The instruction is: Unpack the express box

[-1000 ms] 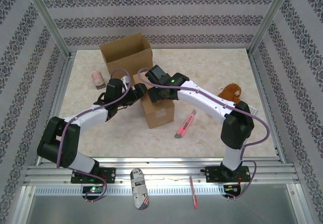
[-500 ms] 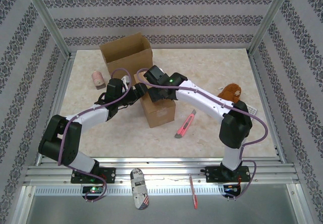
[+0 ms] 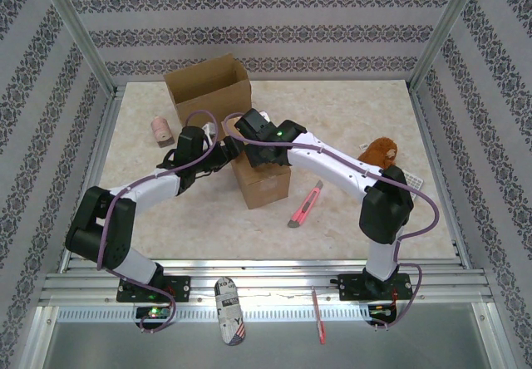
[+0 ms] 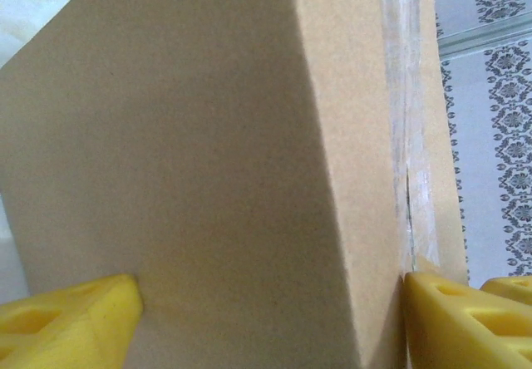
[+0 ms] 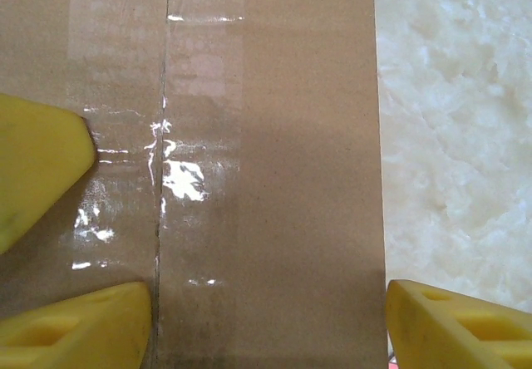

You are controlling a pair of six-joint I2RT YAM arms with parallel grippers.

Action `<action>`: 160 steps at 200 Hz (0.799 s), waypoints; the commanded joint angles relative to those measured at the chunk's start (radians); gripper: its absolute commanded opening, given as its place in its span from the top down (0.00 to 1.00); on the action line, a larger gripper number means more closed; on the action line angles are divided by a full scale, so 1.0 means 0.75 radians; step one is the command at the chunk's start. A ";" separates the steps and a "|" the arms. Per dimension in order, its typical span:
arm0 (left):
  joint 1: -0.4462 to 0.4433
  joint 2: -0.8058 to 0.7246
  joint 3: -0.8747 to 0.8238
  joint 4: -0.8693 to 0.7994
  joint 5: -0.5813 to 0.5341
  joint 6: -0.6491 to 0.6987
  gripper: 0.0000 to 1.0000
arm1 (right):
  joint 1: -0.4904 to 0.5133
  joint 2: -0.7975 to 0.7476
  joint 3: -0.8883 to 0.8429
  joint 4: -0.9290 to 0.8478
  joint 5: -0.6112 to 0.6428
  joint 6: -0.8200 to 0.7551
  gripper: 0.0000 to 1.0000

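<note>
Taped cardboard box (image 3: 264,184) is sat near the middle of the surface (image 3: 349,103), with clear tape along the top seam. Left jaws are clamped across it: one yellow fingertip (image 4: 83,315) is pressed on a plain side, the other at the taped top edge. Right jaws are held released over the top — one fingertip (image 5: 83,327) on the tape by the seam, the other past the box's edge. Open carton (image 3: 208,86) is seen at the rear-left corner, with a pink roll (image 3: 160,128) beside it. Pink box cutter (image 3: 306,204) is laid just right of the box — brown plush toy (image 3: 381,151) near the right edge.
</note>
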 commanded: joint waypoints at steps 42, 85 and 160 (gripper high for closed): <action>-0.008 0.145 -0.110 -0.592 -0.093 0.153 0.19 | -0.090 0.103 0.019 -0.198 0.278 -0.086 0.28; -0.007 0.181 -0.106 -0.587 -0.086 0.160 0.19 | -0.104 0.083 0.096 -0.223 0.297 -0.144 0.28; -0.009 0.189 -0.098 -0.585 -0.075 0.166 0.19 | -0.107 0.064 0.220 -0.280 0.396 -0.203 0.27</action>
